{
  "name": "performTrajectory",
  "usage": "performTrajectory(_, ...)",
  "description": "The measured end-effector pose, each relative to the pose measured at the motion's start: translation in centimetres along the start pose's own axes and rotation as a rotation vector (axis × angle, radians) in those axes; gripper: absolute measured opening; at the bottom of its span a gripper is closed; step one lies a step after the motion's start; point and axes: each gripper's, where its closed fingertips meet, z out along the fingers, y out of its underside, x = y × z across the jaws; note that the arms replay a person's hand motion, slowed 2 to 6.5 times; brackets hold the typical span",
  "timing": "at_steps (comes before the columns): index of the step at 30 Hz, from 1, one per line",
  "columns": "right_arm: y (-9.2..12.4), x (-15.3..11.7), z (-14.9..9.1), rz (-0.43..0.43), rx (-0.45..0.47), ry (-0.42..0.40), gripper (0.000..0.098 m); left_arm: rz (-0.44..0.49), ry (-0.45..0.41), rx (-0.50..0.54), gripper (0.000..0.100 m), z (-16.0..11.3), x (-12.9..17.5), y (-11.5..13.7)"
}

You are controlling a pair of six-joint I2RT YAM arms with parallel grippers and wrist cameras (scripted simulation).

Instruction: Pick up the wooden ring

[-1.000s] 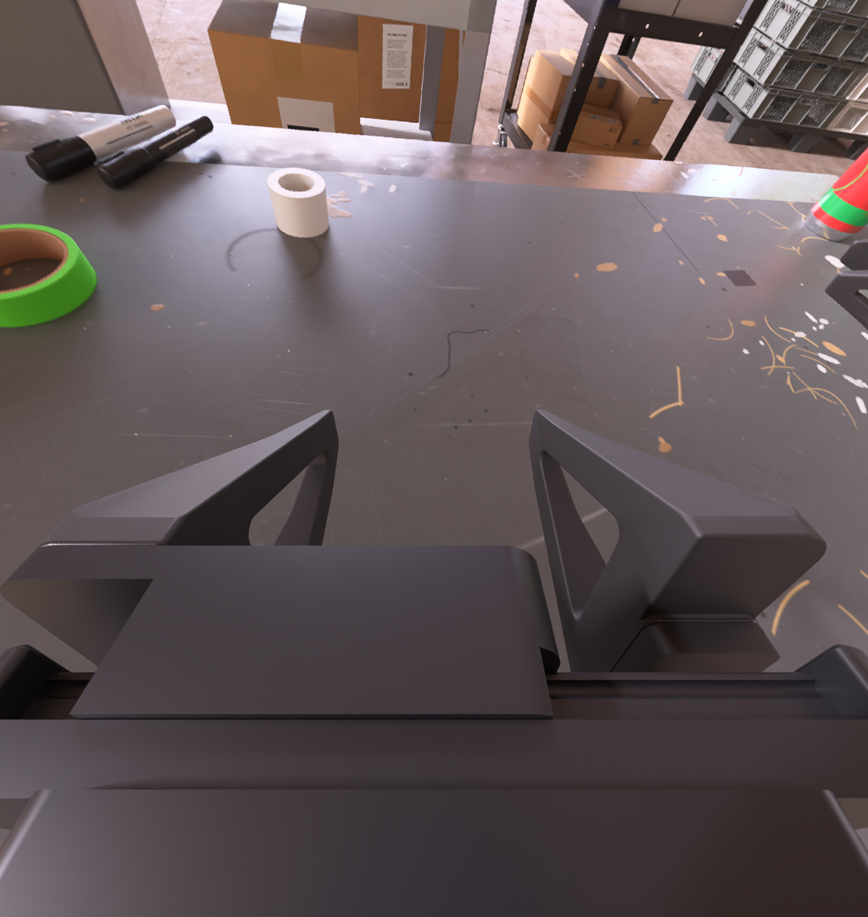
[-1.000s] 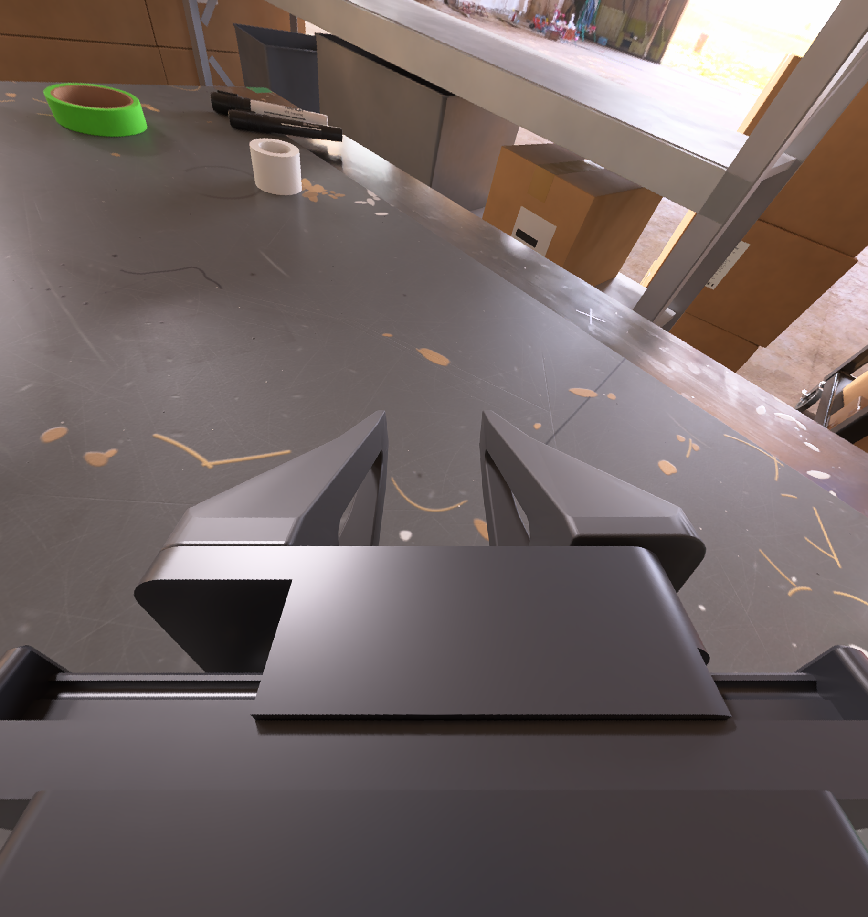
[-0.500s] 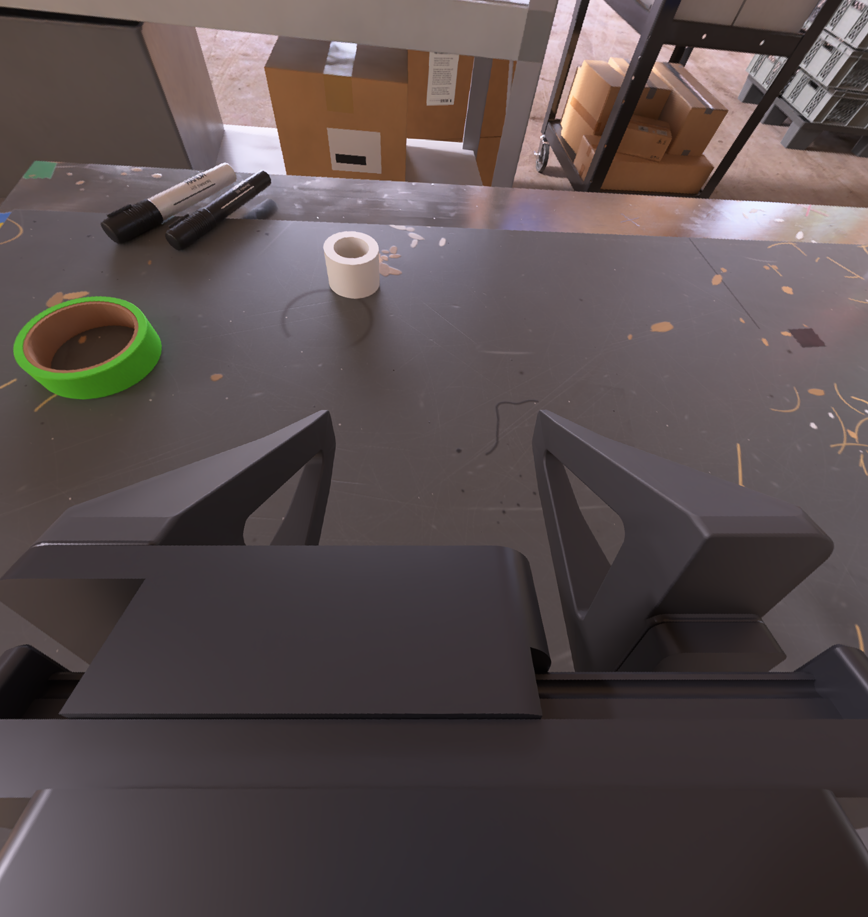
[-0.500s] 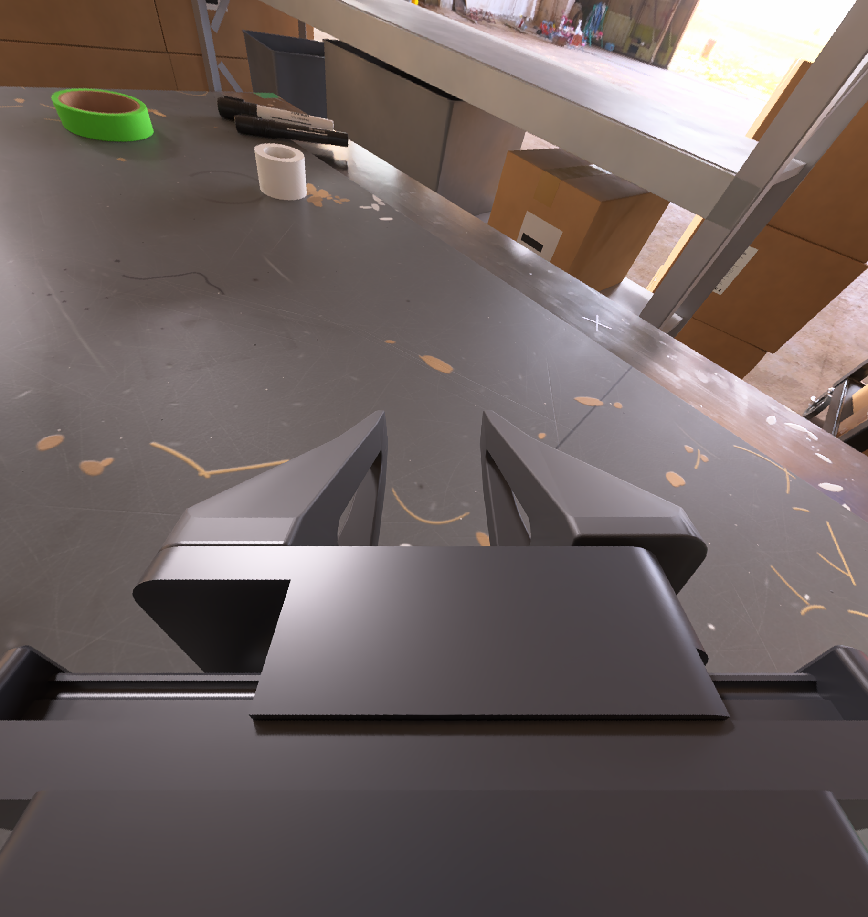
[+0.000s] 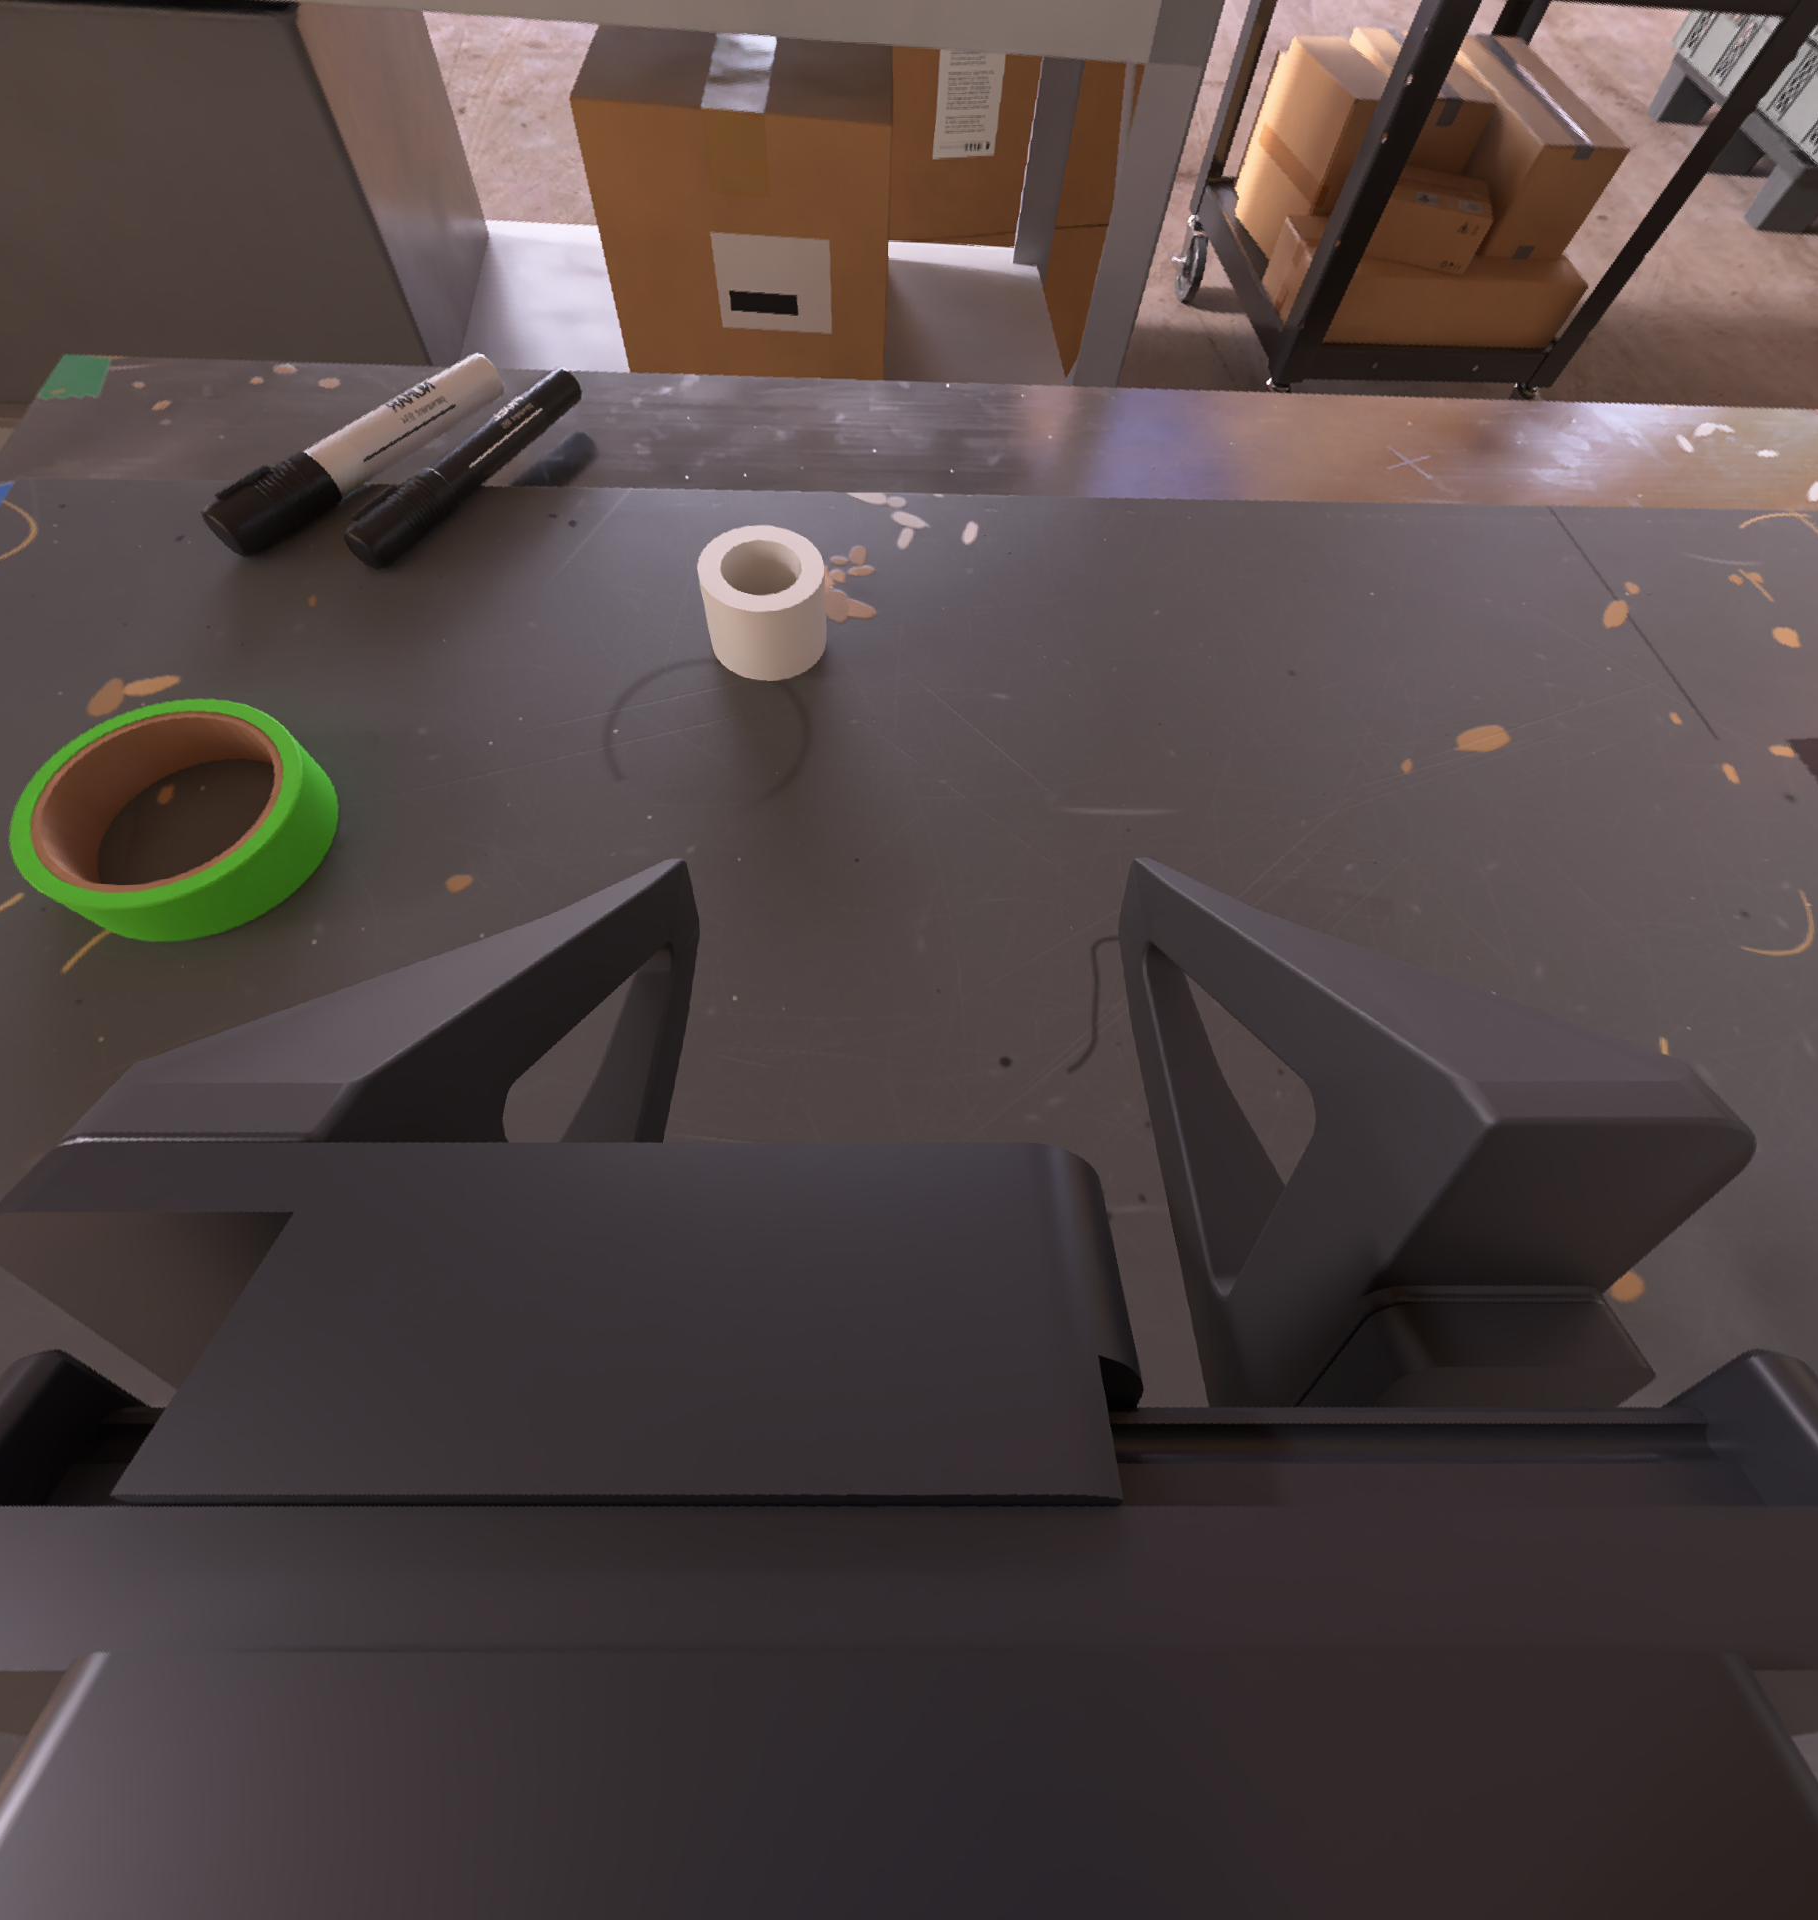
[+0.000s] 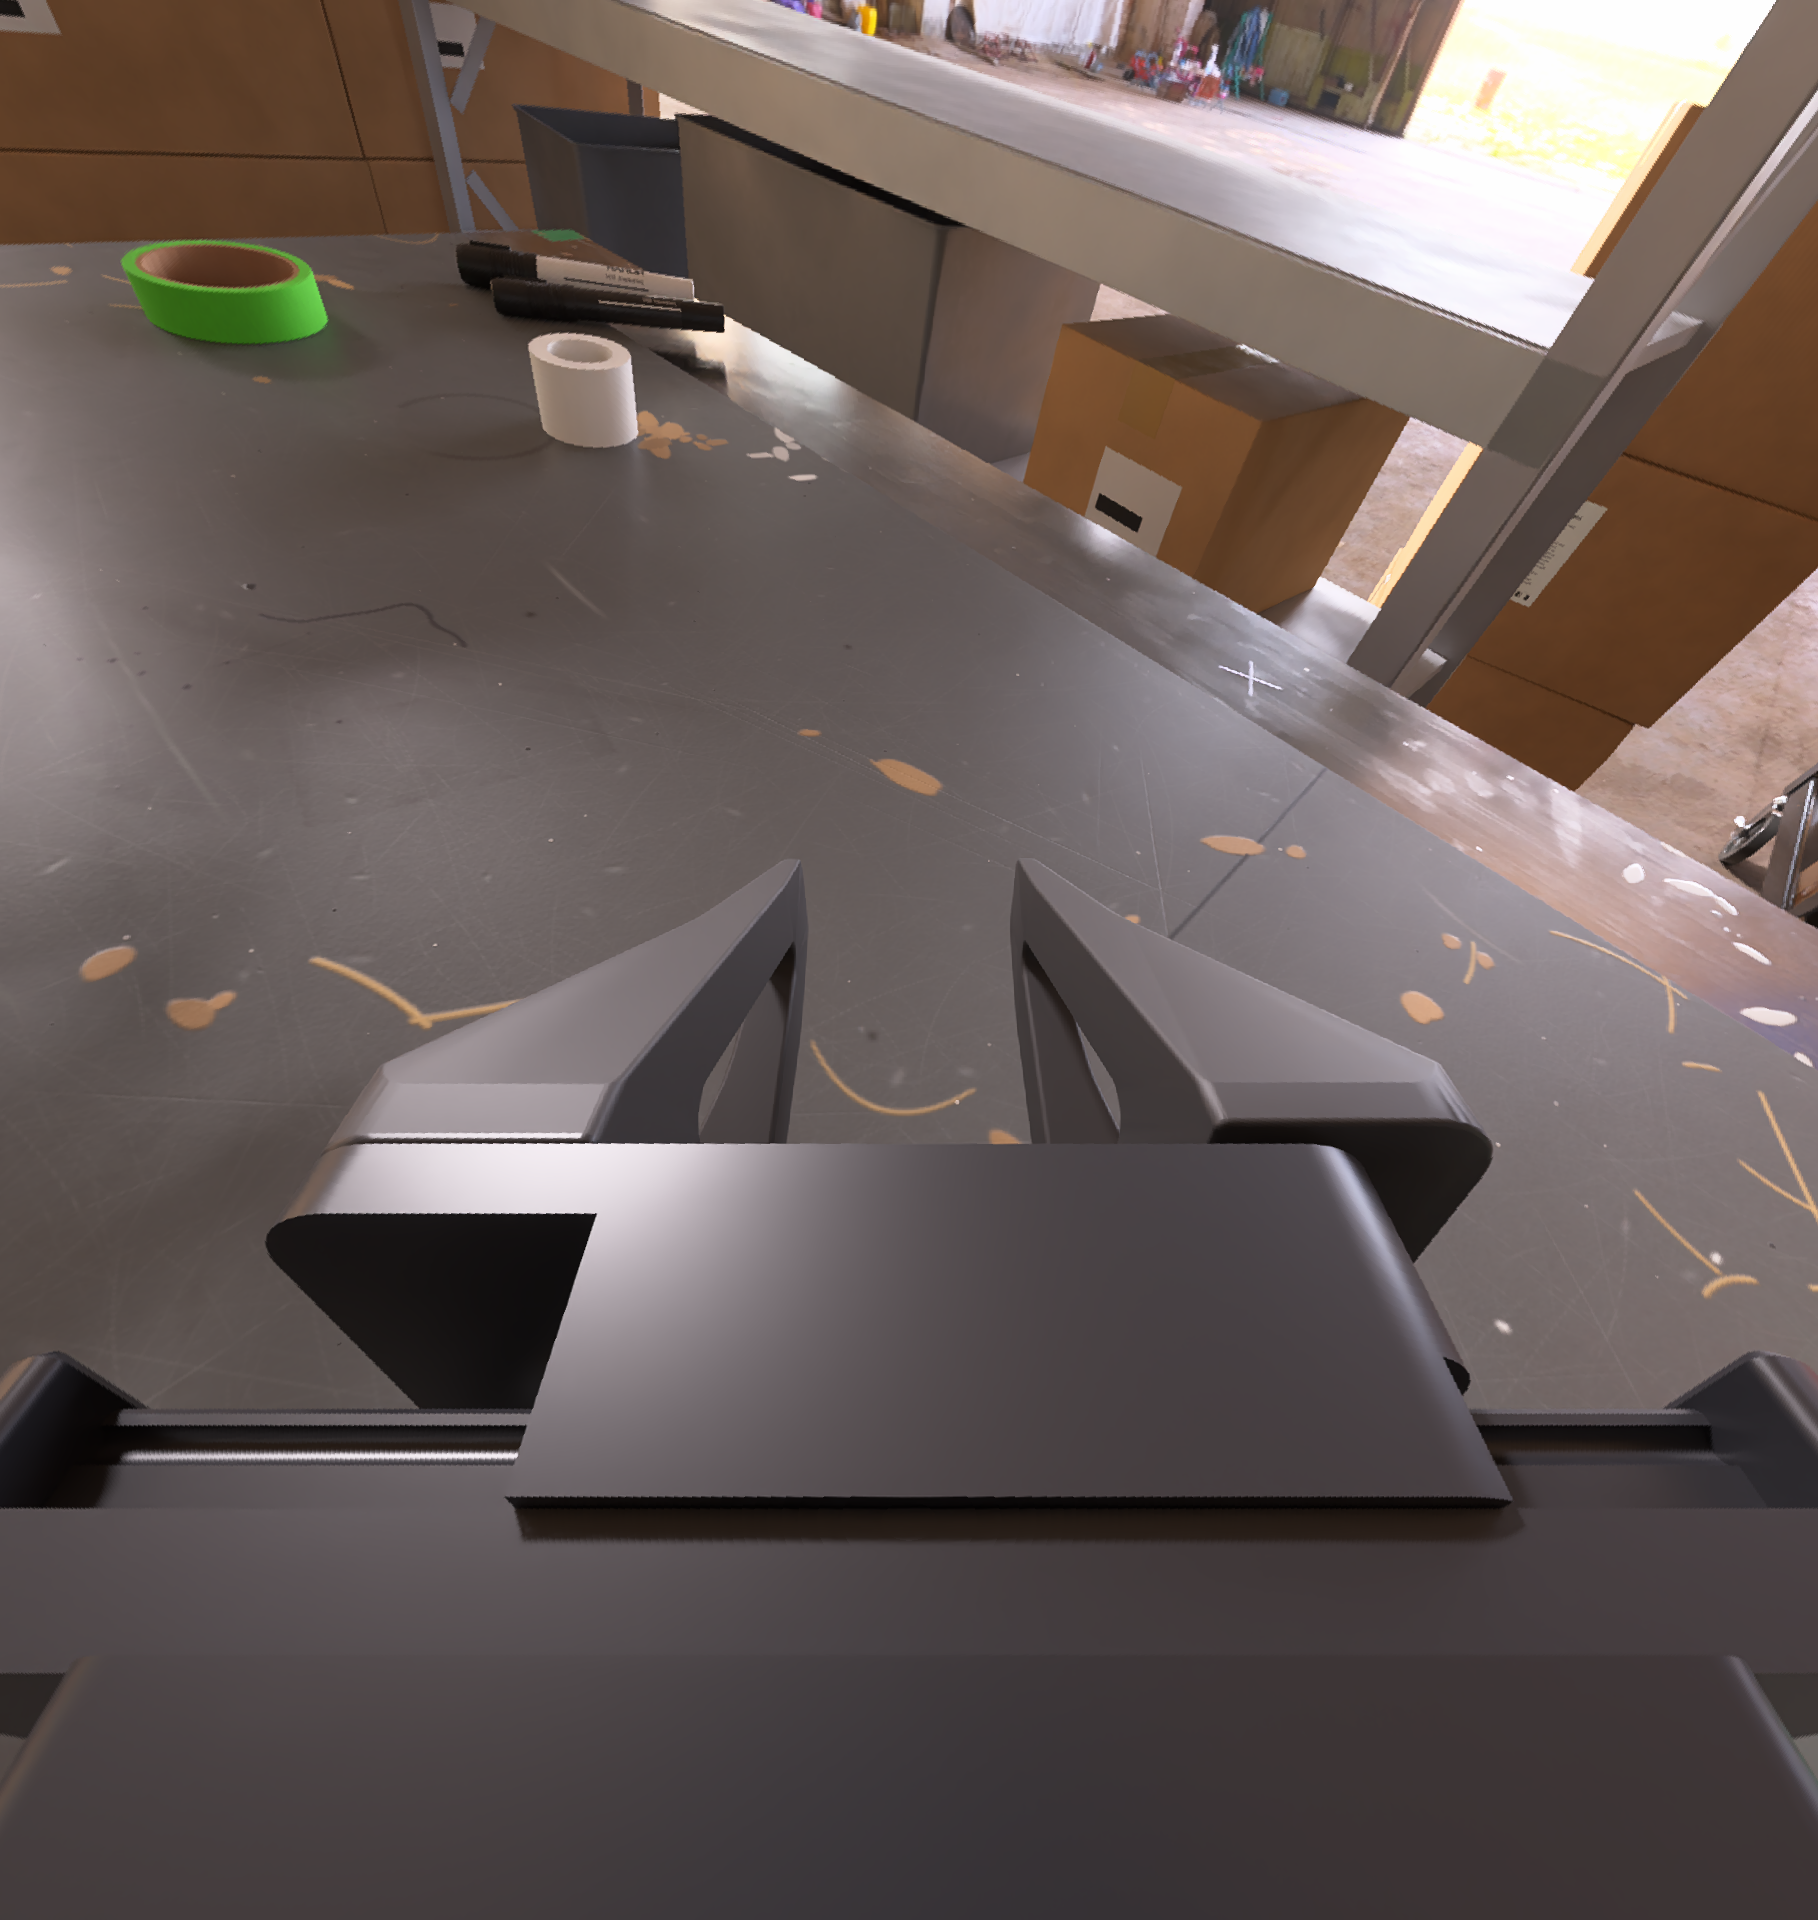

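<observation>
On the scuffed grey bench [image 5: 1092,675] stand one pale cylindrical wooden ring [image 5: 761,601], one green tape roll [image 5: 172,819] and two black markers [image 5: 463,470]. Left hand [image 5: 910,883] gapes empty; right hand [image 6: 907,883] is parted, gripping nothing

The near stretch of the dark grey, paint-flecked tabletop [image 5: 988,748] is hidden behind the broad black body of the left pincer [image 5: 910,883]. In the right wrist view the right pincer [image 6: 907,883] covers the near tabletop [image 6: 469,779] the same way. The tall brown cardboard box [image 5: 744,197] beyond the far edge has its top in view just under the grey shelf beam. The print on the white-barrelled black marker [image 5: 354,452] and the all-black marker [image 5: 463,468] is too small to tell.
</observation>
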Motion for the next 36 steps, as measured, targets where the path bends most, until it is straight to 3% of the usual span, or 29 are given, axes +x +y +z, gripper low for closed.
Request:
performTrajectory(20,-0.2,1.1,1.0,0.018,0.005,0.003,0.0339,0.04,-0.069,-0.079,0.069,5.8,-1.6,-0.7)
performTrajectory(36,-0.2,1.6,1.4,0.095,0.006,-0.025,0.035,0.089,-0.137,-0.17,0.069,11.2,-2.5,-0.7)
